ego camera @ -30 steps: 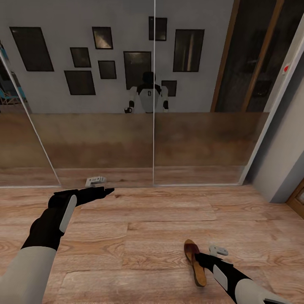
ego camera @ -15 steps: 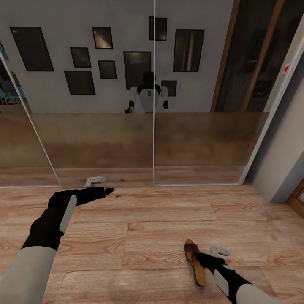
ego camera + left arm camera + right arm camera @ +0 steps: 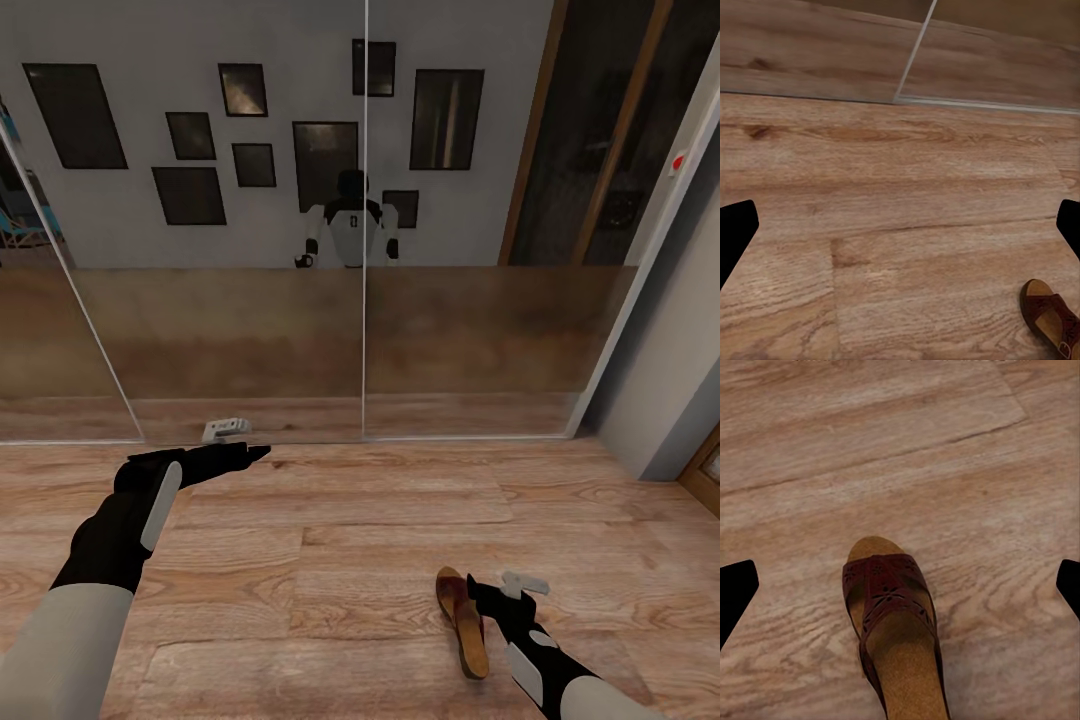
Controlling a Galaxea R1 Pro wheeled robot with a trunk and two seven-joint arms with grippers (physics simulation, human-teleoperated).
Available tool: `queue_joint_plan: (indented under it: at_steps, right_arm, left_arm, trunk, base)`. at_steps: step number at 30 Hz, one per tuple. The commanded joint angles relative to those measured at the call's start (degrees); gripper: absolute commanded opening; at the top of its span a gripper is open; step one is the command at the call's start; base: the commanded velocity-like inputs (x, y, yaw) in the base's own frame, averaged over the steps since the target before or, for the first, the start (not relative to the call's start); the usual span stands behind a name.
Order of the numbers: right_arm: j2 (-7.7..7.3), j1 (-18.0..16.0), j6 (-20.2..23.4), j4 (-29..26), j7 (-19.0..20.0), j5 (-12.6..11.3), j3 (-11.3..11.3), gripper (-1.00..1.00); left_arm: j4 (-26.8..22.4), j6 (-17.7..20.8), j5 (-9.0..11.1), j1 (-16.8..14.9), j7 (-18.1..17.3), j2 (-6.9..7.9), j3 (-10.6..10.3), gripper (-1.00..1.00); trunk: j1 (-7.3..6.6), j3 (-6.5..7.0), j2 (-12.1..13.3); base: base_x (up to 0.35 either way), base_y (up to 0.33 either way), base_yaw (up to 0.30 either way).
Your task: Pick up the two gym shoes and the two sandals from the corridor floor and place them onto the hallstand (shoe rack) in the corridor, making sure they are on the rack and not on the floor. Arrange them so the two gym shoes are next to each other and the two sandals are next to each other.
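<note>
So far, judging by how things lie, the task looks barely begun: one brown sandal [image 3: 462, 622] lies flat on the corridor floor [image 3: 380, 520], toe pointing towards the mirrored wardrobe doors [image 3: 300, 300], and nothing is held. The right pincer [image 3: 480, 598] is low, just beside the sandal on its right side. In the right wrist view the sandal [image 3: 896, 630] sits centred between the two dark fingertips [image 3: 735, 589], which stand wide apart at the frame edges with nothing between them but the shoe below, so that pincer is wide open and empty. It seems lined up for a grasp, though I cannot tell whether it touches the sandal yet.

The left pincer [image 3: 250, 455] is held out over bare planks near the base of the mirror. Its wrist view shows its fingertips [image 3: 735, 232] spread wide over the wood, empty, with the sandal's toe strap [image 3: 1054, 319] at the frame's corner.

Left to do, as I read it: lift this sandal, find its mate and both gym shoes, and set all four paired on the hallstand.
</note>
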Motion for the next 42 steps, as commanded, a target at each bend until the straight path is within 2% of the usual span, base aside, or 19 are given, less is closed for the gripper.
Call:
queue_joint_plan:
  at_steps: [1, 5, 24, 42]
  right_arm:
    - [0.0, -0.04, -0.23, 0.07, 0.12, -0.27, -0.07, 1.0]
    - [0.0, -0.04, -0.28, 0.06, 0.13, -0.27, -0.01, 1.0]
    - [0.0, -0.04, -0.29, 0.24, -0.03, -0.32, 0.01, 1.0]
    - [0.0, -0.04, -0.29, 0.32, -0.13, -0.44, -0.07, 1.0]
  left_arm:
    - [-0.01, 0.39, 0.33, -0.03, -0.02, -0.01, 0.08, 1.0]
    - [-0.02, 0.39, 0.33, -0.03, -0.02, -0.01, 0.08, 1.0]
    - [-0.05, 0.39, 0.3, -0.03, -0.02, -0.01, 0.14, 1.0]
    - [-0.06, 0.39, 0.33, -0.06, -0.02, -0.09, -0.01, 1.0]
  trunk:
    - [-0.01, -0.05, -0.02]
    - [0.04, -0.63, -0.05]
    - [0.53, -6.36, -0.3]
    - [0.99, -12.04, -0.54]
  base:
    - [0.0, 0.0, 0.0]
    - [0.0, 0.0, 0.035]
    - [0.0, 0.0, 0.103]
    - [0.0, 0.0, -0.076]
